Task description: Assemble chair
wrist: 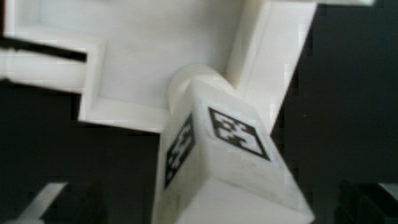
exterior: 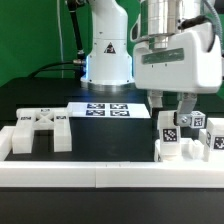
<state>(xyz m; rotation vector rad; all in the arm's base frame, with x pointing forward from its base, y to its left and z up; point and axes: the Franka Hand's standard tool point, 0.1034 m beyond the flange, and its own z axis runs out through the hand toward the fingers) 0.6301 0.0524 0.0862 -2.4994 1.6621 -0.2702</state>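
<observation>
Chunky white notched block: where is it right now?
In the exterior view, the chunky matte white notched block lies at that view's left, behind the long white border rail and beside the flat white marker board.

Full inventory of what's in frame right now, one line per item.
chair slab part: one, white, exterior view's left.
tagged chair blocks: about three, white with black-and-white tags, exterior view's right.
marker board: one, white, table centre.
border rail: one, white, along the front.
table: one, black.
backdrop: one, green, behind.
arm base: one, white, behind the marker board.
gripper: one, white, open, above the tagged chair blocks.
</observation>
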